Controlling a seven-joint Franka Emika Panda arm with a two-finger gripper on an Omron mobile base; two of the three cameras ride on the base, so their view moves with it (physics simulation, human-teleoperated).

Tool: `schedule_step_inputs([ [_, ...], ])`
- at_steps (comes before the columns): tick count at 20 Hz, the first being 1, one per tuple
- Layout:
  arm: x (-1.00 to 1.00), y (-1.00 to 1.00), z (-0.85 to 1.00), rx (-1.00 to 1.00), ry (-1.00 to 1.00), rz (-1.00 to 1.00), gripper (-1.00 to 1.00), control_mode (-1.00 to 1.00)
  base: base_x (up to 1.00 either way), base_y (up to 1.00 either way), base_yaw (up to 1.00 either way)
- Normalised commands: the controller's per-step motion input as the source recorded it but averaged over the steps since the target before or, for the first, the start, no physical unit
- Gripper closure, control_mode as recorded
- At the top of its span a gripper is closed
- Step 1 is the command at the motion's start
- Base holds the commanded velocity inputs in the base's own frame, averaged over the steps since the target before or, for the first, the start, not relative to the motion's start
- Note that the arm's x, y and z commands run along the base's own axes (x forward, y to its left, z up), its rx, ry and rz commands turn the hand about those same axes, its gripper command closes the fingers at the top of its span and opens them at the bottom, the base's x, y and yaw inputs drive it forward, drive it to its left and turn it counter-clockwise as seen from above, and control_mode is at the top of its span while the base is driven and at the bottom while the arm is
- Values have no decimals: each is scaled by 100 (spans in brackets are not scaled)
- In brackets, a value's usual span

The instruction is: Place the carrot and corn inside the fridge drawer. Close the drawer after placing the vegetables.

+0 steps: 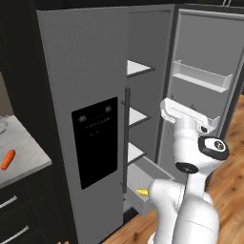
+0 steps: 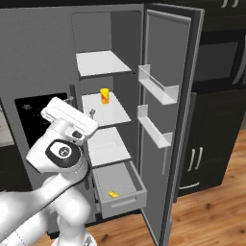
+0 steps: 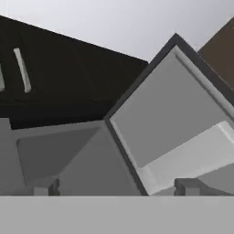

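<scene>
The carrot (image 1: 7,159), a small orange stick, lies on the grey counter (image 1: 28,150) at the far left, well away from the arm. The fridge drawer (image 1: 143,203) (image 2: 124,202), a light grey bin, stands pulled out at the bottom of the fridge. The yellow corn (image 1: 141,192) (image 2: 114,194) lies inside it. My gripper (image 3: 116,188) is open with nothing between its fingers. It is raised at about middle-shelf height, above the drawer, and faces the fridge interior and the open door.
The fridge's right door (image 2: 168,120) stands open, with white door shelves (image 2: 157,86). Its left door (image 1: 90,119), with a black dispenser panel, is shut. A yellow jar (image 2: 104,95) sits on a middle shelf. Dark cabinets with bar handles (image 2: 194,158) stand to the right.
</scene>
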Motion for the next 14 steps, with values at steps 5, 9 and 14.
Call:
schedule_step_inputs([
  [5, 0, 1, 16, 51, -74, 2, -100, -100, 0, 0, 0],
  [9, -3, -1, 27, 35, -55, 0, -100, -100, 0, 0, 0],
  [14, -3, -6, -23, -27, 14, 0, -100, -100, 0, 0, 0],
])
